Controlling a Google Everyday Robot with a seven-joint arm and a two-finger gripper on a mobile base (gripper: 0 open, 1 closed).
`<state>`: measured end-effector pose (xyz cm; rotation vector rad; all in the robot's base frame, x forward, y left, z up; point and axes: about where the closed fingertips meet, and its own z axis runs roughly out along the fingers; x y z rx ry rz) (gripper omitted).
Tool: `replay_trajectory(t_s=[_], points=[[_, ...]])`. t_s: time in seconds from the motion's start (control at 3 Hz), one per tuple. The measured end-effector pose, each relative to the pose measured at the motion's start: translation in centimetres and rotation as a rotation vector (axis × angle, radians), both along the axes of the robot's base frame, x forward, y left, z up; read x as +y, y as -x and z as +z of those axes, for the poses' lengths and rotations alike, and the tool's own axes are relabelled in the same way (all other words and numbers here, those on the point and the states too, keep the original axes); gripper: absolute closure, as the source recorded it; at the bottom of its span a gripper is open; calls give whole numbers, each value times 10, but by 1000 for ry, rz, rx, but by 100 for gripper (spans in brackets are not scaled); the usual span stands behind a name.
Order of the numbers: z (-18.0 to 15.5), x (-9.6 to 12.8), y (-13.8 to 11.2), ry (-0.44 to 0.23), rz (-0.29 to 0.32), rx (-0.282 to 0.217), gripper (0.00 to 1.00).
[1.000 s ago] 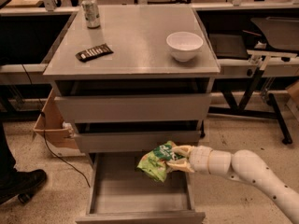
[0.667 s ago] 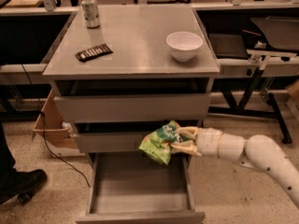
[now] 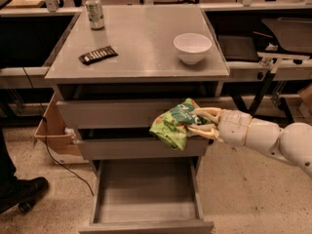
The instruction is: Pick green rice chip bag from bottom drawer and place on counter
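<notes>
The gripper point(image 3: 197, 122), jaws clamped on the crumpled bright-green bag point(image 3: 171, 126) with white lettering, holds it midair above the open drawer point(image 3: 146, 194), below the tabletop point(image 3: 146, 52).

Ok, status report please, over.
Gripper shut on green rice chip bag, at upper drawer fronts, below counter. Bottom drawer open. Bowl, can, wrapper on counter.

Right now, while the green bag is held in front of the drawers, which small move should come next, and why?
Probably raise the pincer straight up. It grips the green rice chip bag above the open bottom drawer, but below the edge of the counter; moving inward now would likely hit the upper drawer fronts.
</notes>
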<state>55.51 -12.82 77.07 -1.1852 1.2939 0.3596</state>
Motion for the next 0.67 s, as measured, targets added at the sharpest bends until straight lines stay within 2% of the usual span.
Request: replay_trajectory(t_s=[0.33, 0.67], points=[[0, 0, 0, 0, 0, -1, 100], [20, 4, -3, 20, 3, -54, 100]])
